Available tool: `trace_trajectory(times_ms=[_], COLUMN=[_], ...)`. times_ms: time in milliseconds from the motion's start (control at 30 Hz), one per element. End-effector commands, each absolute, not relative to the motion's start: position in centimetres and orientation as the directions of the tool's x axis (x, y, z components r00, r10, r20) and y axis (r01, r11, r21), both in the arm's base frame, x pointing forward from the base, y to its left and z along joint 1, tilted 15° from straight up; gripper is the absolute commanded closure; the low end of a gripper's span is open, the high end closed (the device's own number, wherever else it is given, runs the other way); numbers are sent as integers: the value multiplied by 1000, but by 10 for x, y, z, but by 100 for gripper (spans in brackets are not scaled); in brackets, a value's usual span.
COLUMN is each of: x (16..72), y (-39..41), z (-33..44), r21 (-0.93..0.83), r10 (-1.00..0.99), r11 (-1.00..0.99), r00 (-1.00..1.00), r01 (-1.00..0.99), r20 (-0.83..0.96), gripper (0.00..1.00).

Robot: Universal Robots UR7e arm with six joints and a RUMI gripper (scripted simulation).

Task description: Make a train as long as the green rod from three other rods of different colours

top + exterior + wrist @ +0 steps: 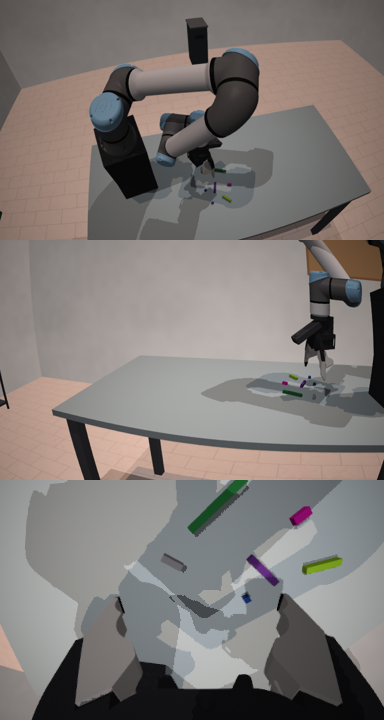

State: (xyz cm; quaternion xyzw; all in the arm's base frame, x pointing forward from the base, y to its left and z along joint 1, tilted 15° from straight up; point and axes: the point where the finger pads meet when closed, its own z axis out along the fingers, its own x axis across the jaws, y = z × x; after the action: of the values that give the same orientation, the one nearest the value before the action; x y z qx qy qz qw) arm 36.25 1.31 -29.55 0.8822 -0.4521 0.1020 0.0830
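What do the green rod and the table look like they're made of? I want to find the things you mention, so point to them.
The green rod (220,170) (292,393) (215,509) could be painted wood or plastic: evenly coloured, square-edged, no visible grain. The table (294,158) (141,398) has a smooth grey top, perhaps laminate or painted board, with soft-edged shading and no mirror-like reflections; its dark legs may be painted metal, though wood is possible.

arm tubes (172,80) (328,261): plain pale grey, smooth and round
joints (240,99) (319,292): chunky dark grey elbows, black rings at the seams
end caps (106,111) (353,293): light blue, kinda glossy, little dark screw spots on one
gripper (210,173) (314,372) (199,596): black body, grey-beige angular fingers, small black bits at the tips
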Motion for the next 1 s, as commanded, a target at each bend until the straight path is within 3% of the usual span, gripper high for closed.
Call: trace_trajectory(times_ms=[0,533,967], x=[363,361,359], y=[15,20,22], z=[-296,-297,-298], r21=[89,190,241], r10=[-682,-289,77], r11=[-693,-928,-969], r00=[690,941,993], r01=[-716,-321,53], r20=[242,174,91], gripper=[0,0,0])
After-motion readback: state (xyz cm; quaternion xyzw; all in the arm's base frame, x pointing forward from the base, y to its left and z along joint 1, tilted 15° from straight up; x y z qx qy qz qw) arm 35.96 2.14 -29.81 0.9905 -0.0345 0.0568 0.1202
